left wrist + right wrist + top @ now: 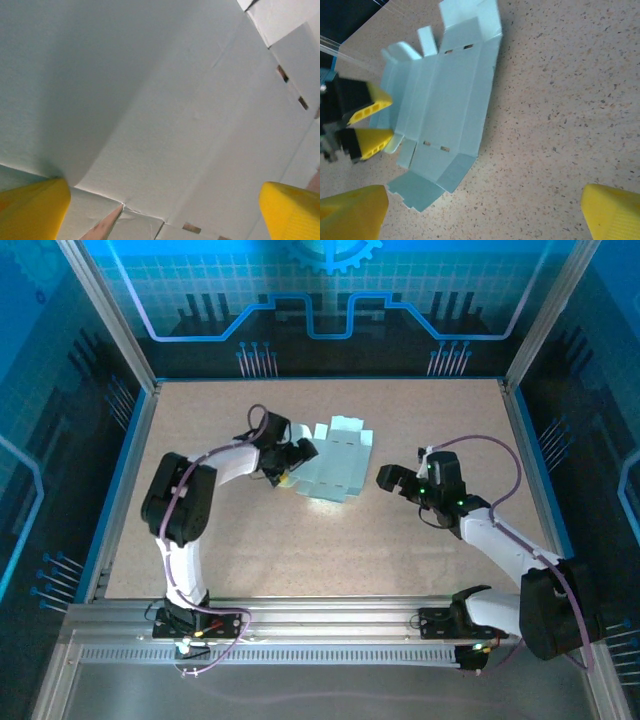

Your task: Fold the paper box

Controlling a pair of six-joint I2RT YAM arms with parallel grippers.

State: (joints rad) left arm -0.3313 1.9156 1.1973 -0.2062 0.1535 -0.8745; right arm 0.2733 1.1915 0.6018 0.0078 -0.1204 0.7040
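Note:
The paper box (337,462) is a pale blue die-cut sheet lying unfolded on the table, its flaps slightly raised. My left gripper (297,460) is open at the sheet's left edge. In the left wrist view the card (165,110) sits very close ahead, between the two wide-apart yellow fingertips (32,210). The right wrist view shows the sheet (447,95) with my left gripper (379,125) straddling its far edge. My right gripper (386,478) stands open just right of the sheet. Bare table lies between the jaws of the right gripper (480,215).
The speckled beige tabletop (300,550) is walled by blue panels on the left (120,470), right (535,470) and back. A metal rail (330,625) carrying both arm bases runs along the near edge. Open table lies in front of the sheet.

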